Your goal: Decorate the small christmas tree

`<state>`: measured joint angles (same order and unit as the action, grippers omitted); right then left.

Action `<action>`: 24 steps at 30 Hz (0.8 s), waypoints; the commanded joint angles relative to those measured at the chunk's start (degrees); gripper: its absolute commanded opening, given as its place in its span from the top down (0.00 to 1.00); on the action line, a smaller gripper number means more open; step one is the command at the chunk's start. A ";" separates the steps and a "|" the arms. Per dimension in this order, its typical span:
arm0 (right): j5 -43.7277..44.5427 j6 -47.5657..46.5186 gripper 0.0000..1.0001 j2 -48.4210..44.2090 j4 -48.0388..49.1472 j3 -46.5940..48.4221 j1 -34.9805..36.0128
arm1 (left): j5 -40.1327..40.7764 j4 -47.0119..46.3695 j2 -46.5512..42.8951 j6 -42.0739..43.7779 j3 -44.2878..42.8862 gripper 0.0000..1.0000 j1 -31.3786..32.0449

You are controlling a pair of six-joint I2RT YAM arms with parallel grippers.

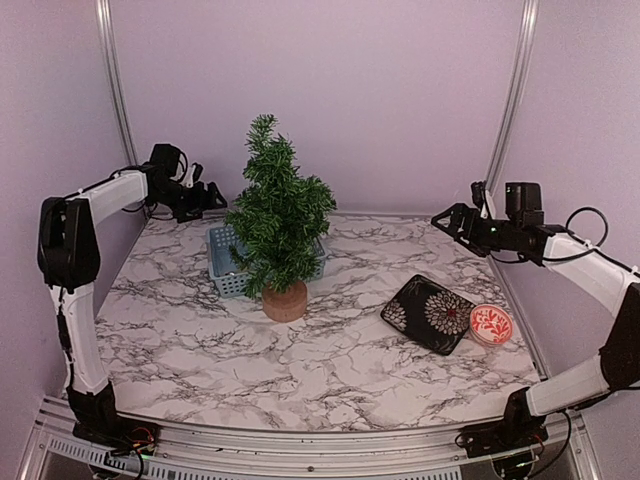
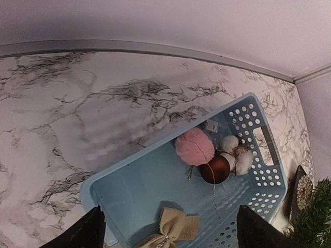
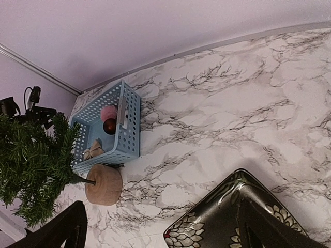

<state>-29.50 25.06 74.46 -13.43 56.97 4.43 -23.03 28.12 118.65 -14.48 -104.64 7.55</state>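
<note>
The left gripper (image 1: 212, 195) hangs with its jaws spread wide and nothing between them, above the back-left corner of the marble table (image 1: 330, 370), just to the left of a blue basket (image 1: 225, 265). Its wrist camera looks at a slant into the perforated basket, where a fluffy pink ball (image 2: 194, 146), a dark red bauble (image 2: 215, 169), some white cottony pieces (image 2: 235, 152) and a tan bow (image 2: 173, 227) lie on the floor. The pink ball, the bauble and the white pieces are bunched together against one end wall, with the bow lying apart from them. The small christmas tree (image 1: 278, 215) stands upright near the middle of the table, directly in front of the basket. Its round wooden stump (image 1: 285, 300) sits just beside the basket's near wall, and its dark green branches rise well above the rim. Across the table the right gripper (image 1: 445, 218) is likewise fully open and empty, raised over the back-right area and pointing toward the tree. Below and in front of it a black flower-patterned plate (image 1: 432, 313) lies flat on the marble, with a small round red-and-white dish (image 1: 491, 324) just beside it on the right. Pale lilac walls close in the scene on three sides.
</note>
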 commanded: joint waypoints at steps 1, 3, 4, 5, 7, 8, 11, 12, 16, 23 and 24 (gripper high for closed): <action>-2.64 2.77 0.01 -0.48 3.79 -1.38 -0.53 | -1.84 5.04 4.23 -1.03 -3.72 0.15 2.70; -2.56 3.22 0.01 -0.62 4.19 -1.99 -0.48 | -1.13 5.43 5.85 -2.17 -4.15 0.21 3.42; -2.59 3.34 0.01 -0.55 4.20 -2.12 -0.49 | -1.07 5.62 6.53 -2.55 -4.29 0.25 3.65; -2.59 3.33 0.01 -0.42 4.11 -2.13 -0.46 | -0.60 5.87 7.12 -2.80 -4.40 0.28 3.89; -2.58 3.33 0.01 -0.21 4.03 -2.10 -0.43 | 1.44 6.76 7.97 -3.14 -4.64 0.31 4.25; -2.63 3.25 0.01 -0.07 4.01 -2.12 -0.44 | 2.82 7.36 8.26 -3.31 -4.73 0.32 4.31; -2.86 3.19 0.01 0.53 3.64 -1.82 -0.45 | 9.27 9.29 8.24 -4.08 -4.74 0.36 4.23; -2.86 3.11 0.01 0.71 3.57 -1.74 -0.44 | 11.50 9.92 7.93 -4.45 -4.45 0.36 4.18; -2.80 2.86 0.01 1.36 3.46 -1.56 -0.47 | 21.48 12.12 5.97 -8.99 -1.70 0.33 2.53; -2.33 0.99 0.01 2.41 2.05 -0.69 -0.43 | 31.56 16.28 2.29 -11.04 3.46 0.33 -0.26; -2.33 0.76 0.01 2.59 1.97 -0.52 -0.47 | 32.88 16.87 1.55 -11.01 4.34 0.33 -0.59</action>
<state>-31.86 27.33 76.27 -11.18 54.48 4.43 0.34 38.17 123.81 -24.10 -103.53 8.80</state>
